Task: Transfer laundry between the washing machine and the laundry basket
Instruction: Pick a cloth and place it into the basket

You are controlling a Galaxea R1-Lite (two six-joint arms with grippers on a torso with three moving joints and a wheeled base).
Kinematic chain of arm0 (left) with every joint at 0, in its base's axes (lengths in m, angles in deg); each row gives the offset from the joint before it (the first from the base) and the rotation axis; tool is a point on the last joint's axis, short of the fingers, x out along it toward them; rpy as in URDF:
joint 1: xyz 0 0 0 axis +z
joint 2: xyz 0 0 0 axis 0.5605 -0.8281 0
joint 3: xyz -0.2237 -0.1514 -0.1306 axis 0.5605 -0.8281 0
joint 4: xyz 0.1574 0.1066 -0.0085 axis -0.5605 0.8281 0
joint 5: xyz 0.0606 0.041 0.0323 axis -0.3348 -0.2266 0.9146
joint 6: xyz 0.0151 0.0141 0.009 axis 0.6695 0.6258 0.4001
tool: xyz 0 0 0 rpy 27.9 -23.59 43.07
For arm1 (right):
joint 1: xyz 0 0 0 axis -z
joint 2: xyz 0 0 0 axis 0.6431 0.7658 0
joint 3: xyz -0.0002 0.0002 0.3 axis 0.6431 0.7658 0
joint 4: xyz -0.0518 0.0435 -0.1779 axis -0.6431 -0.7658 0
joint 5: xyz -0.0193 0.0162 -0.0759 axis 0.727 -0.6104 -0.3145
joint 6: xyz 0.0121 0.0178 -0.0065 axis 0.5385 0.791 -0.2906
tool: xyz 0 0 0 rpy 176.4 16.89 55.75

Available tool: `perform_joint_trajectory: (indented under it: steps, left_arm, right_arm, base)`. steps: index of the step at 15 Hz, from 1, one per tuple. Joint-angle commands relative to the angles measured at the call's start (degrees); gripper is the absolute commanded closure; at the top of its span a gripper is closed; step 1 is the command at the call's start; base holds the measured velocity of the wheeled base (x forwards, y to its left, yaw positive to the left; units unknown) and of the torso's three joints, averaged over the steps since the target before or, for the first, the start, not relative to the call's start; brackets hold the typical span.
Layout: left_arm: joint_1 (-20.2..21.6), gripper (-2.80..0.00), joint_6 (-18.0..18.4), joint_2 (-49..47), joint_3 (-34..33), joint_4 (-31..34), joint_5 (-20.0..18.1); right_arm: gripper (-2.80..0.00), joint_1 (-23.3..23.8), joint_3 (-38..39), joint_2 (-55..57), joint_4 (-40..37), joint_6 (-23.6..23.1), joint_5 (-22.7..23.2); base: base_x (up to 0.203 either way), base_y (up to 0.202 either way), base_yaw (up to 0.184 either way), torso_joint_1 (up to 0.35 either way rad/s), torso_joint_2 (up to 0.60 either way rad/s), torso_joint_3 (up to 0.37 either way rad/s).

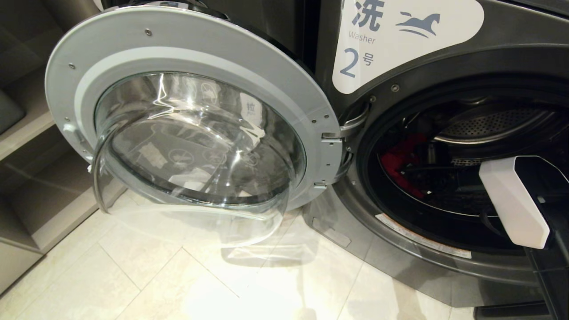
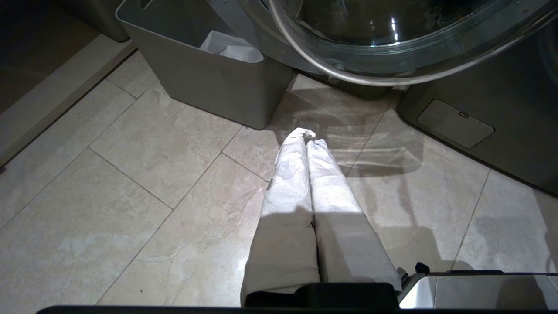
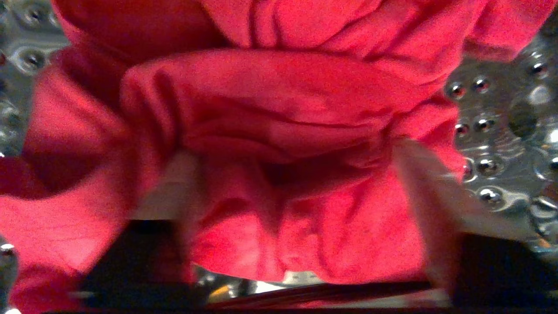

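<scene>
The washing machine [image 1: 444,66] stands with its round door [image 1: 284,75] swung wide to the left. A red garment [image 1: 395,160] lies inside the steel drum [image 1: 489,120]. My right arm [image 1: 511,200] reaches into the drum. In the right wrist view the right gripper [image 3: 294,155] is open, its pale fingers [image 3: 418,174] standing wide on either side of a bunched fold of the red garment [image 3: 283,100]. The grey laundry basket [image 2: 209,83] sits on the floor under the door, with a white cloth [image 2: 231,46] in it. My left gripper [image 2: 307,136] hangs shut and empty above the tiles.
The door's bulging glass bowl [image 1: 195,146] overhangs the floor and the basket. Grey shelving [image 1: 26,133] runs along the left. The washer's lower panel with a service flap [image 2: 455,123] is at the right. Beige floor tiles [image 1: 178,284] lie in front.
</scene>
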Motion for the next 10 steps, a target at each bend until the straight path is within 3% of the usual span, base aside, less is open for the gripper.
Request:
perform_joint_trajectory:
  steps: [1, 10]
  left_arm:
    - [0.04, 0.0, 0.0, 0.0, 0.0, -0.01, 0.01]
    - [0.04, 0.0, 0.0, 0.0, 0.0, -0.01, 0.01]
  right_arm:
    - [0.0, 0.01, 0.03, 0.47, 0.28, 0.19, -0.11]
    - [0.0, 0.63, 0.02, -0.93, 0.66, 0.02, -0.1]
  base:
    - [0.0, 0.0, 0.0, 0.0, 0.0, 0.0]
    - [0.0, 0.0, 0.0, 0.0, 0.0, 0.0]
